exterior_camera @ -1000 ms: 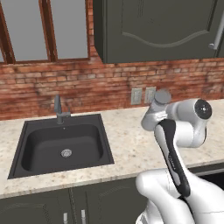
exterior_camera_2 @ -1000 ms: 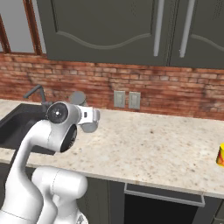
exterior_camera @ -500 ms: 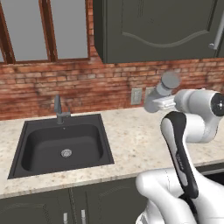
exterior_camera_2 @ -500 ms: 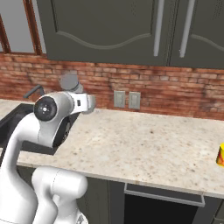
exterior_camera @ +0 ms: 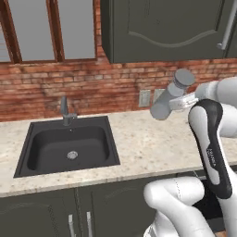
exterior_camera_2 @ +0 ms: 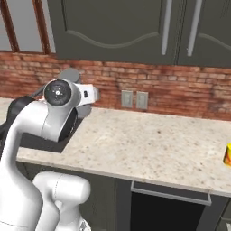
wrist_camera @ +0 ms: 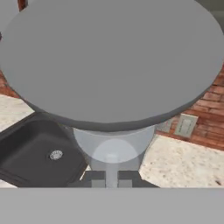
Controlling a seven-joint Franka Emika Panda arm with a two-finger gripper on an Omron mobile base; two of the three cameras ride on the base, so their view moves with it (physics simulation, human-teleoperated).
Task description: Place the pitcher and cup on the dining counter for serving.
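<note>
The light-grey pitcher (exterior_camera: pixel 167 97) hangs tilted in the air above the sink counter, its round lid (exterior_camera: pixel 184 77) leaning up and to the right. My gripper (exterior_camera: pixel 180 102) is shut on its side. In the hand view the pitcher's lid (wrist_camera: pixel 113 57) looms large over its body (wrist_camera: pixel 113 146), and my gripper (wrist_camera: pixel 111 178) sits at its foot. From the right base view the pitcher (exterior_camera_2: pixel 68 75) peeks out behind my arm. The yellow cup (exterior_camera_2: pixel 228 154) stands on the counter at the far right edge. The dining counter is out of view.
A dark sink (exterior_camera: pixel 69 148) with a faucet (exterior_camera: pixel 65 110) lies left of the pitcher in the speckled counter (exterior_camera: pixel 139 143). Behind it a brick wall carries outlets (exterior_camera_2: pixel 135 99). Dark cabinets (exterior_camera: pixel 162 28) hang overhead. An oven front (exterior_camera_2: pixel 169 207) sits below the counter.
The arm has raised the pitcher off the counter and tipped it more, lid going up and right in the left base view. The cup has stayed put.
</note>
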